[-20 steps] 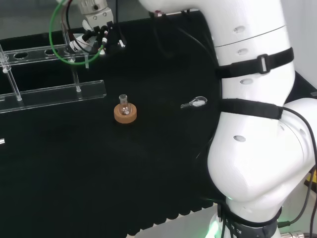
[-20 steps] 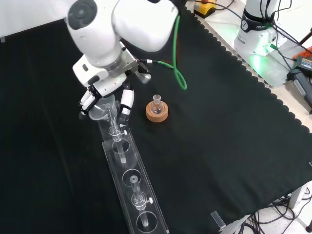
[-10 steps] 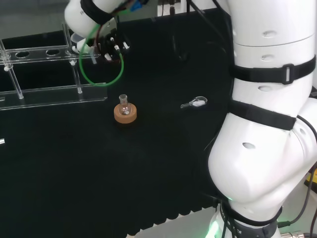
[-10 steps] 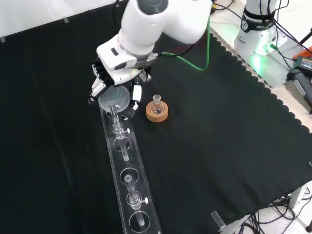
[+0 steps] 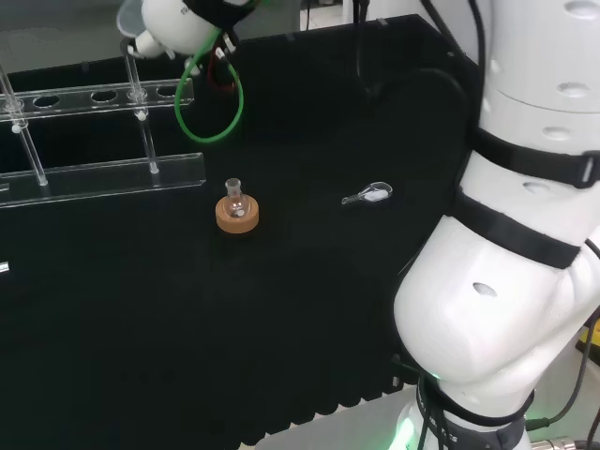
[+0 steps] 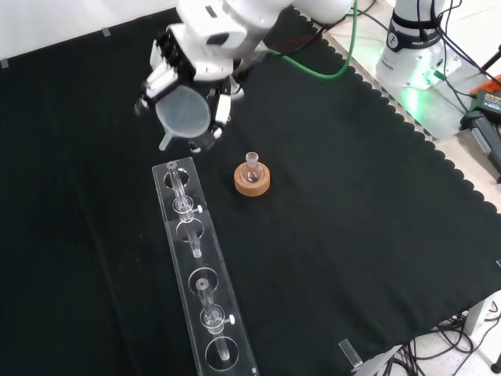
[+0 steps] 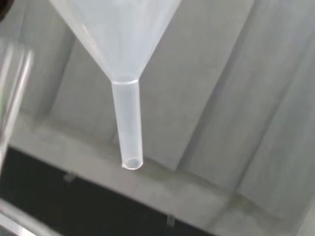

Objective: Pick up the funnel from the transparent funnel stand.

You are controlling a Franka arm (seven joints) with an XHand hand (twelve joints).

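- In the front view, the hand (image 6: 188, 63) is at upper left, above the desk (image 6: 352, 204), its fingers curled around the cone of a translucent funnel (image 6: 184, 113); the funnel sits in the hand, its mouth facing the camera and its short spout pointing down-left.
- The funnel hangs in the air, clear of the transparent funnel stand (image 6: 200, 274), just beyond the stand's far end.
- The stand runs from below the hand towards the view's bottom, with round holes along its top plate.
- Right of the stand's far end, a small glass flask (image 6: 252, 164) sits on a cork ring (image 6: 253, 180).
- In the wrist view, the funnel's spout (image 7: 127, 125) tapers from the cone, open end visible.
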